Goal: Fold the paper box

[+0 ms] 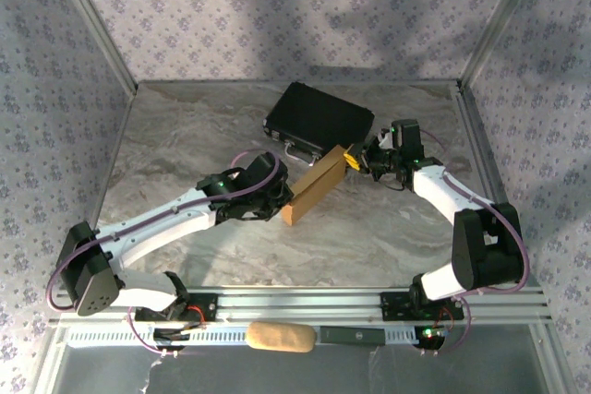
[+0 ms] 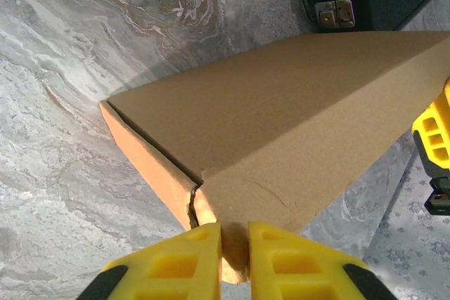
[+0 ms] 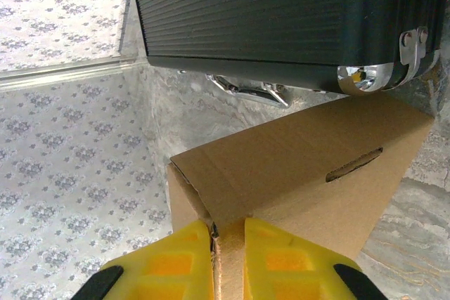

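Left gripper (image 1: 281, 202), its yellow fingers drawn nearly together, pinches a thin cardboard edge at the near-left end of the paper box (image 1: 317, 185); the right gripper (image 1: 349, 161), equally narrow, pinches the edge at the opposite, far-right end. The box lies diagonally at mid-table, spanning the gap between the two arms, its far end just beside the black case (image 1: 319, 117) on the marbled table (image 1: 388, 237). In the left wrist view the left gripper (image 2: 234, 244) bites a rounded corner of the paper box (image 2: 295, 124) beside a partly open seam (image 2: 191, 198). In the right wrist view the right gripper (image 3: 228, 244) holds a single wall of the paper box (image 3: 302, 173), whose panel carries a cut slot (image 3: 355, 164). The material is judged light and moderately stiff along its panels but hinged at the creases, so the shape probably racks or springs open if released. The matte surface is likely to offer good friction. Thin edges may crush or tear under a hard squeeze; holds are best taken on edges near corners, clear of the slot and the seam.
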